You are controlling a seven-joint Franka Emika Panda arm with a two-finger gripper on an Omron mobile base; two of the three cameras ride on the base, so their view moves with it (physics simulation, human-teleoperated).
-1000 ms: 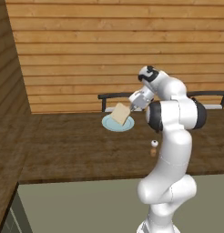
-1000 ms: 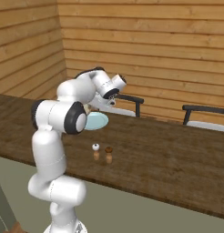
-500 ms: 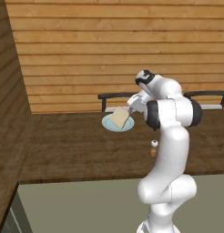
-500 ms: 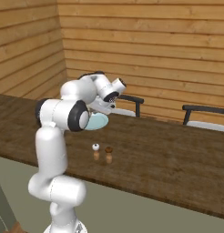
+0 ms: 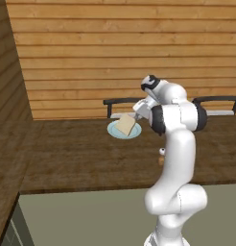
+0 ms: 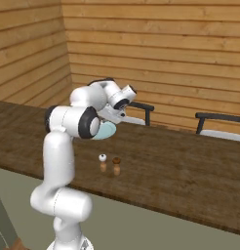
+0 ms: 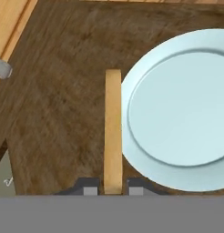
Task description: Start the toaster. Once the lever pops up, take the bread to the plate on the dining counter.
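Note:
My gripper (image 7: 113, 189) is shut on the bread (image 7: 113, 132), a thin tan slice seen edge-on between the two finger tips (image 7: 90, 189). In the left base view the bread (image 5: 125, 125) hangs tilted just above the pale-blue plate (image 5: 112, 129), held from its upper right by the gripper (image 5: 135, 116). The plate (image 7: 177, 109) lies flat on the dark-brown dining counter (image 5: 76, 158), right of the slice in the hand view. From the right base the arm covers only the left part of the plate (image 6: 106, 131). The toaster is out of view.
Salt and pepper shakers (image 6: 102, 158) (image 6: 116, 161) stand on the counter (image 6: 180, 171) close in front of the arm. Black-backed chairs (image 5: 119, 102) (image 5: 220, 100) line the far side before a wooden plank wall. Bare wood spreads left of the plate.
The hand has sunk a little with the bread, bringing the slice closer over the plate. The jaws have stayed shut on it.

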